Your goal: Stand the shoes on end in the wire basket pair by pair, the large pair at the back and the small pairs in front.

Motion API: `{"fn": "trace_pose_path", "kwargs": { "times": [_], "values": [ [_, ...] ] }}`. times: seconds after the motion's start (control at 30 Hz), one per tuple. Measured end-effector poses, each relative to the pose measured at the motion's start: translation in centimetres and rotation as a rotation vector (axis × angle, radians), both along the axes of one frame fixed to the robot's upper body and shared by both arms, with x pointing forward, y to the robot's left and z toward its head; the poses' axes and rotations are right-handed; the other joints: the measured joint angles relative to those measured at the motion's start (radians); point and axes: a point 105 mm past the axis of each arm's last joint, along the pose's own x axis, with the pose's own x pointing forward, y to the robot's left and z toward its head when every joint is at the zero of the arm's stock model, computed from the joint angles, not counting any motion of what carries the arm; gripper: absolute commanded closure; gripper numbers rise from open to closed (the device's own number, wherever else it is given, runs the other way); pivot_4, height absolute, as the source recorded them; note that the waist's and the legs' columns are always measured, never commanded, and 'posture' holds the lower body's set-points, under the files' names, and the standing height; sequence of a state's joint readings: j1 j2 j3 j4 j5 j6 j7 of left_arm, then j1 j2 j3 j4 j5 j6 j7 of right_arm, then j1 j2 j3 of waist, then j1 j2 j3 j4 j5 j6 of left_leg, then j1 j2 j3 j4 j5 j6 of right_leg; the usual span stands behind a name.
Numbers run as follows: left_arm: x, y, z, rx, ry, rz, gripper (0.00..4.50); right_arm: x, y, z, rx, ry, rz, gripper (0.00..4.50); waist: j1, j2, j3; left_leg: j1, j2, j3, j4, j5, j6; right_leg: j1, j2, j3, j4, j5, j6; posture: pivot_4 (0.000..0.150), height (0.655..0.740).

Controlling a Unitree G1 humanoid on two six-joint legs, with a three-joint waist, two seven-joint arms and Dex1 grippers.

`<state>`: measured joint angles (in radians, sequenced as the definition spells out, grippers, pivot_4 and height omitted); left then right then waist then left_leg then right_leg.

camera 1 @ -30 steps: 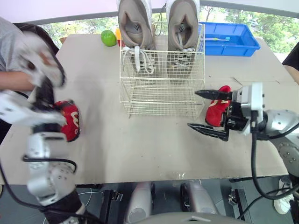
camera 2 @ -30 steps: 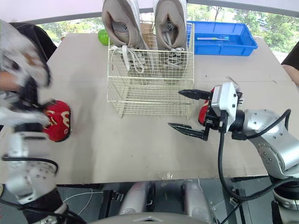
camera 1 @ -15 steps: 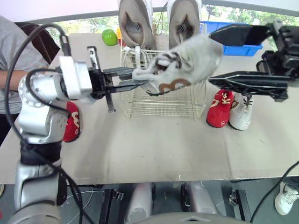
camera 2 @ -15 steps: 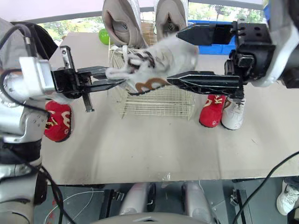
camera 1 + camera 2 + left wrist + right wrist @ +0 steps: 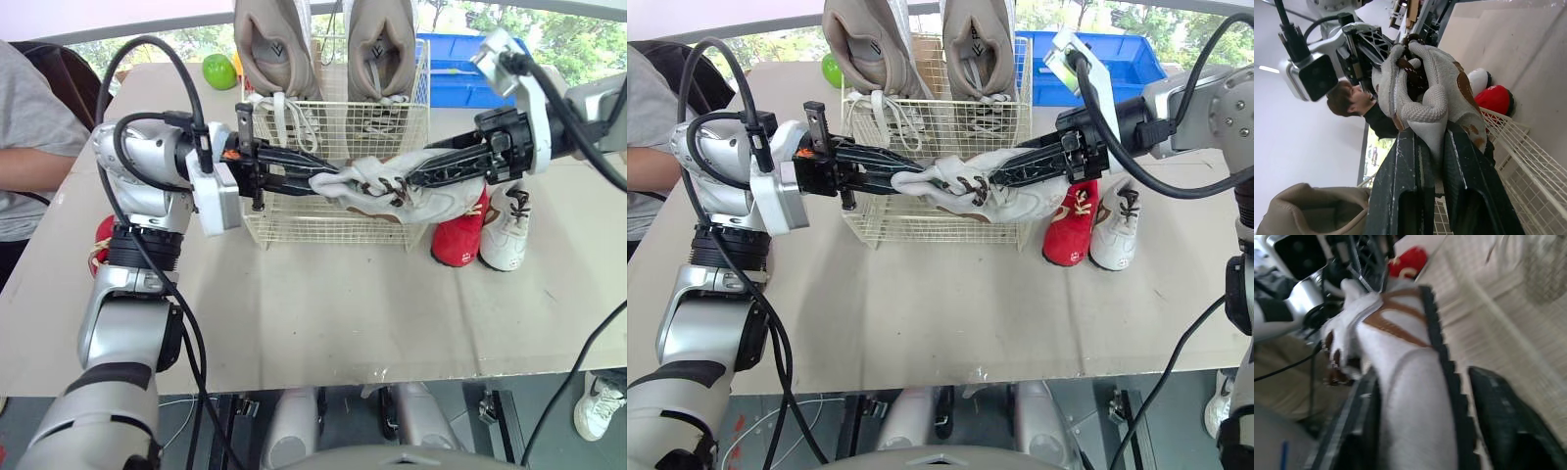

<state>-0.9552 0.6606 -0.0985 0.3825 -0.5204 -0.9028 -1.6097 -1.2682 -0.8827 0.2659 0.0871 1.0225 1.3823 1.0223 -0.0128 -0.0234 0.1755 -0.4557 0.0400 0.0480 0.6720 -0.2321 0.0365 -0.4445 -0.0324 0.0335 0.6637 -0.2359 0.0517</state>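
Observation:
A small white shoe with brown trim [image 5: 423,203] hangs sideways in front of the wire basket [image 5: 333,221], held from one end. My left gripper [image 5: 318,179] comes in from the left and is shut on the shoe's heel end [image 5: 1422,110]. From the right, my right gripper [image 5: 1004,176] is closing its fingers [image 5: 1496,421] along the shoe's sides [image 5: 1410,396]. The large tan pair [image 5: 274,44] [image 5: 382,44] stands on end at the back of the basket. A red shoe [image 5: 453,235] and a white shoe [image 5: 506,230] stand side by side on the table right of the basket.
Another red shoe [image 5: 101,240] lies on the table behind my left arm. A green apple [image 5: 217,70] sits at the back left and a blue bin [image 5: 460,76] at the back right. A person sits at the table's left side [image 5: 34,137].
The white shoe has come from the table's left side to the front of the basket. My right gripper's fingers have narrowed from wide open onto the shoe. The left gripper keeps its hold.

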Motion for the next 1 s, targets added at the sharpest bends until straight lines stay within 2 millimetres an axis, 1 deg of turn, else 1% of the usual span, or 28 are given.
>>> {"fn": "trace_pose_path", "kwargs": {
  "times": [0.03,0.07,0.1,0.13,0.17,0.23,0.27,0.3,0.33,0.4,0.43,0.5,0.53,0.57,0.6,0.67,0.73,0.77,0.8,0.83,0.87,0.9,0.93,0.97,1.0],
  "values": [
    [-0.1,0.2,0.2,-0.004,0.027,-0.003,3.65,0.0,0.1,0.0,-0.001,0.012,0.008,3.94,-0.002,0.0,0.0,0.0,0.0,0.0,0.0,0.0,0.0,0.0,0.0,0.0,0.0,0.0,0.0,0.15,0.74],
    [-0.1,0.2,0.2,-0.004,0.03,-0.004,3.44,0.0,0.2,-0.1,0.0,0.013,0.009,4.12,-0.002,0.0,0.0,0.0,0.0,0.0,0.0,0.0,0.0,0.0,0.0,0.0,0.0,0.0,0.0,0.15,0.74],
    [-0.3,0.3,0.4,-0.012,0.091,-0.01,3.15,0.0,0.3,0.0,0.005,0.012,0.014,4.33,-0.002,0.0,0.0,0.0,0.0,0.0,0.0,0.0,0.0,0.0,0.0,0.0,0.001,0.0,0.0,0.15,0.74],
    [-0.5,0.6,0.5,-0.032,0.198,-0.012,2.71,0.0,0.4,0.1,0.011,0.017,0.011,4.38,-0.004,0.0,0.0,0.0,0.001,-0.001,0.0,0.0,0.0,0.0,0.0,0.0,0.001,0.0,0.0,0.15,0.74],
    [-0.5,0.9,0.6,-0.051,0.248,-0.007,2.25,0.0,0.4,0.1,0.016,0.019,0.009,4.38,-0.004,0.001,0.0,0.0,0.002,-0.001,0.0,0.0,0.0,0.0,0.0,0.001,0.001,0.0,0.0,0.15,0.74],
    [-0.2,2.7,1.9,-0.345,0.719,0.047,1.27,0.0,0.5,1.1,0.115,0.024,-0.007,4.38,-0.018,0.0,0.0,0.0,0.005,-0.004,0.0,0.0,0.0,0.0,-0.001,0.001,0.002,0.0,0.001,0.15,0.74],
    [0.2,3.6,2.2,-0.466,0.918,0.086,0.83,0.1,0.3,1.3,0.163,0.033,-0.025,4.38,-0.023,0.0,0.0,0.0,0.006,-0.006,0.0,0.0,0.0,0.0,-0.001,-0.002,0.001,0.0,0.001,0.15,0.74],
    [0.7,4.6,2.0,-0.557,1.088,0.136,0.81,0.3,-0.2,1.4,0.208,0.043,-0.052,4.38,-0.024,0.0,0.0,0.0,0.005,-0.007,0.0,0.0,0.0,0.001,-0.002,-0.003,0.002,0.0,0.001,0.15,0.74],
    [0.4,5.2,1.3,-0.62,1.236,0.168,0.81,0.5,-0.4,1.2,0.261,0.038,-0.079,4.38,-0.025,0.0,0.0,0.0,0.005,-0.008,0.0,0.0,0.0,0.001,-0.002,-0.004,0.002,0.0,0.001,0.15,0.74],
    [-0.1,5.1,0.2,-0.657,1.371,0.181,0.81,0.6,-0.4,1.0,0.325,0.036,-0.1,4.38,-0.021,0.0,0.0,0.001,0.004,-0.009,0.0,0.0,-0.001,0.002,-0.002,-0.005,0.002,0.0,0.001,0.15,0.74],
    [-1.0,5.0,-0.7,-0.695,1.461,0.177,0.81,0.6,0.1,0.9,0.378,0.019,-0.108,4.38,-0.023,0.0,0.0,0.001,0.005,-0.009,0.0,0.001,-0.001,0.003,-0.002,-0.005,0.002,0.0,0.001,0.15,0.74],
    [-2.5,2.6,-3.6,-0.733,1.651,0.156,0.81,0.6,0.6,0.5,0.477,-0.018,-0.162,4.38,-0.019,0.001,0.0,0.003,0.003,-0.01,0.0,0.001,-0.002,0.005,-0.003,-0.005,0.003,0.0,0.001,0.15,0.74],
    [-2.9,1.4,-4.3,-0.754,1.707,0.134,0.81,0.6,1.0,0.6,0.525,-0.029,-0.182,4.38,-0.013,0.001,0.0,0.004,0.002,-0.01,0.001,0.001,-0.003,0.006,-0.003,-0.006,0.005,0.0,0.001,0.15,0.74],
    [-3.0,0.7,-4.5,-0.763,1.73,0.117,0.81,0.6,1.2,0.6,0.544,-0.035,-0.192,4.38,-0.008,0.001,0.0,0.004,0.002,-0.011,0.001,0.002,-0.003,0.006,-0.003,-0.005,0.006,0.0,0.0,0.15,0.74],
    [-3.1,-0.5,-4.2,-0.818,1.757,0.074,0.81,0.4,1.7,0.6,0.577,-0.056,-0.222,4.38,0.001,0.001,0.0,0.007,0.0,-0.012,0.002,0.002,-0.004,0.008,-0.002,-0.005,0.007,0.0,0.0,0.15,0.74],
    [-3.6,-2.1,-3.6,-0.835,1.785,0.009,0.81,0.1,2.4,0.4,0.614,-0.061,-0.244,4.38,0.005,0.001,0.0,0.008,-0.001,-0.013,0.005,0.002,-0.004,0.011,-0.001,-0.007,0.008,0.0,0.0,0.15,0.74],
    [-3.6,-2.8,-3.4,-0.845,1.798,-0.004,0.81,-0.1,2.6,0.3,0.65,-0.054,-0.279,4.39,0.003,0.001,0.0,0.01,-0.002,-0.012,0.007,0.002,-0.004,0.013,-0.001,-0.007,0.009,0.0,0.0,0.15,0.74],
    [-3.3,-2.9,-3.3,-0.861,1.805,-0.006,1.2,-0.1,2.5,0.1,0.673,-0.048,-0.304,4.39,0.002,0.001,0.0,0.01,-0.003,-0.012,0.008,0.002,-0.003,0.014,0.0,-0.006,0.009,0.0,0.0,0.15,0.74],
    [-2.9,-2.9,-3.2,-0.88,1.812,0.0,1.35,-0.1,2.5,0.0,0.693,-0.036,-0.325,4.39,0.0,0.001,0.0,0.009,-0.002,-0.012,0.01,0.002,-0.003,0.014,0.001,-0.006,0.009,0.0,0.0,0.15,0.74],
    [-2.3,-2.7,-3.3,-0.896,1.823,0.02,1.65,-0.2,2.4,0.0,0.706,-0.034,-0.348,4.39,-0.002,0.001,0.0,0.009,-0.002,-0.012,0.01,0.002,-0.003,0.014,0.001,-0.006,0.009,0.0,0.0,0.15,0.74],
    [-2.2,-2.6,-3.4,-0.899,1.827,0.027,2.29,-0.3,2.4,0.0,0.711,-0.036,-0.351,4.39,-0.003,0.001,0.0,0.009,-0.002,-0.012,0.01,0.002,-0.003,0.013,0.002,-0.006,0.009,0.0,0.0,0.15,0.74],
    [-2.0,-2.6,-3.5,-0.896,1.834,0.035,2.47,-0.4,2.3,0.0,0.717,-0.037,-0.358,4.39,-0.003,0.001,0.0,0.009,-0.002,-0.013,0.01,0.002,-0.003,0.013,0.002,-0.006,0.009,0.0,0.0,0.15,0.74],
    [-1.6,-2.7,-3.6,-0.893,1.839,0.045,2.97,-0.7,2.4,0.0,0.731,-0.032,-0.367,4.39,-0.003,0.001,0.0,0.009,-0.002,-0.013,0.01,0.002,-0.003,0.013,0.002,-0.007,0.01,0.0,0.0,0.15,0.74],
    [-1.3,-2.6,-3.5,-0.894,1.837,0.05,3.26,-0.9,2.6,-0.2,0.734,-0.024,-0.371,4.39,-0.003,0.001,0.0,0.009,-0.002,-0.013,0.01,0.002,-0.003,0.013,0.003,-0.007,0.01,0.0,0.0,0.15,0.74],
    [-1.2,-2.7,-3.4,-0.892,1.836,0.046,3.83,-0.9,2.6,-0.4,0.739,-0.015,-0.392,4.39,-0.003,0.001,0.0,0.009,-0.002,-0.012,0.01,0.002,-0.003,0.013,0.003,-0.007,0.01,0.0,0.0,0.15,0.74]
  ]
}}
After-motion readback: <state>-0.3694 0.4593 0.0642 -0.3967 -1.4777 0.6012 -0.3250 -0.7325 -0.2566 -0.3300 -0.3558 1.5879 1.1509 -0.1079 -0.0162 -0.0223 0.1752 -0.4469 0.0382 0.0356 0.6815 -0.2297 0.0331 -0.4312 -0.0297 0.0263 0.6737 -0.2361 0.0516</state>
